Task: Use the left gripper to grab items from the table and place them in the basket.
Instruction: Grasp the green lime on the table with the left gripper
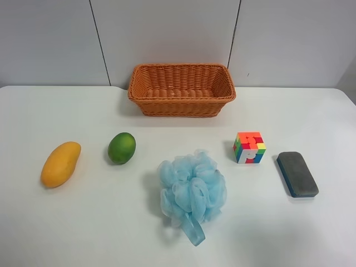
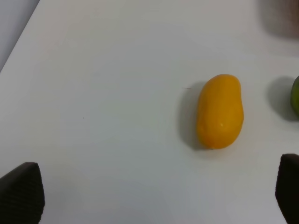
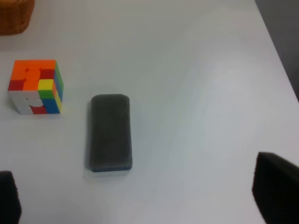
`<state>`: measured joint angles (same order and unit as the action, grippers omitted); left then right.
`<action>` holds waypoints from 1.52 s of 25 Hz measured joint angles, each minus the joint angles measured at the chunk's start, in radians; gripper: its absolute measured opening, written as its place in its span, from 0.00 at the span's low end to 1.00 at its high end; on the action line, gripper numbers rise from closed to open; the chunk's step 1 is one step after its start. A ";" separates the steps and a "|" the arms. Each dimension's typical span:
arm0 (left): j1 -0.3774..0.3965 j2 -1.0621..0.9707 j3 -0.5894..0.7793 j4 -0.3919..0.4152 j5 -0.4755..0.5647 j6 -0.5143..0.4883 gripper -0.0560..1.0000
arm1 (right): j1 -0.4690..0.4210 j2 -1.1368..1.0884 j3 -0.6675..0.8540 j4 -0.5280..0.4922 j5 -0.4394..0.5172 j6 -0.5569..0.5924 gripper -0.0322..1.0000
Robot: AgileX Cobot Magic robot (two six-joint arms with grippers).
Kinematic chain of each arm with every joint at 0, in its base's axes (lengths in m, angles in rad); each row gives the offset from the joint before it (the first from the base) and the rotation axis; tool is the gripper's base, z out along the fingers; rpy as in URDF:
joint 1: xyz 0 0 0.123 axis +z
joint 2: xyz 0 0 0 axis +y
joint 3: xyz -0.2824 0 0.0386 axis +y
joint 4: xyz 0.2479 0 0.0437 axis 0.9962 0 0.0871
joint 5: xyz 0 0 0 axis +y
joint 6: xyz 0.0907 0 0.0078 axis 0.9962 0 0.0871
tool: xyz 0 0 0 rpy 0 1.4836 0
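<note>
In the exterior high view the wicker basket (image 1: 182, 68) stands empty at the back of the white table (image 1: 83, 228). In front of it lie a yellow-orange mango (image 1: 60, 163), a round green fruit (image 1: 122, 148), a light blue bath pouf (image 1: 192, 189), a puzzle cube (image 1: 249, 147) and a grey-topped blue eraser (image 1: 297, 174). No arm shows in that view. My left gripper (image 2: 154, 196) is open and empty above the table, with the mango (image 2: 219, 111) ahead of it and apart from it. My right gripper (image 3: 142, 196) is open and empty, with the eraser (image 3: 110, 133) between its fingers' line and the cube (image 3: 36, 86).
A grey panelled wall stands behind the table. In the left wrist view the green fruit's edge (image 2: 295, 95) shows beside the mango, and the table's side edge runs along one corner. A corner of the basket (image 3: 14, 16) shows in the right wrist view.
</note>
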<state>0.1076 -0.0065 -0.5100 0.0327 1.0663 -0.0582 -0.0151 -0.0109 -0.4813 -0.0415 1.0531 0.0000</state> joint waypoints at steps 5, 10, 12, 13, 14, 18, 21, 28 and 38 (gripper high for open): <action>0.000 0.000 0.000 0.000 0.000 0.000 0.99 | 0.000 0.000 0.000 0.000 0.000 0.000 0.99; 0.000 0.000 0.000 0.000 0.000 0.000 0.99 | 0.000 0.000 0.000 0.000 0.000 0.000 0.99; 0.000 0.017 -0.011 0.000 -0.001 0.000 0.99 | 0.000 0.000 0.000 0.000 0.000 0.000 0.99; 0.000 0.041 -0.026 0.000 -0.001 0.000 0.99 | 0.000 0.000 0.000 0.000 0.000 0.000 0.99; 0.000 0.076 -0.050 0.000 -0.002 0.000 0.99 | 0.000 0.000 0.000 0.000 0.000 0.000 0.99; 0.000 0.277 -0.182 0.000 -0.005 0.025 0.99 | 0.000 0.000 0.000 0.000 0.000 0.000 0.99; 0.000 0.489 -0.292 -0.001 -0.006 0.035 0.99 | 0.000 0.000 0.000 0.000 0.000 0.000 0.99; -0.051 0.914 -0.475 -0.046 -0.033 0.075 0.99 | 0.000 0.000 0.000 0.000 0.000 0.000 0.99; -0.414 1.329 -0.519 -0.061 -0.321 0.067 0.99 | 0.000 0.000 0.000 0.000 0.000 0.000 0.99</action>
<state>-0.3064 1.3228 -1.0294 -0.0283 0.7449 0.0092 -0.0151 -0.0109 -0.4813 -0.0415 1.0531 0.0000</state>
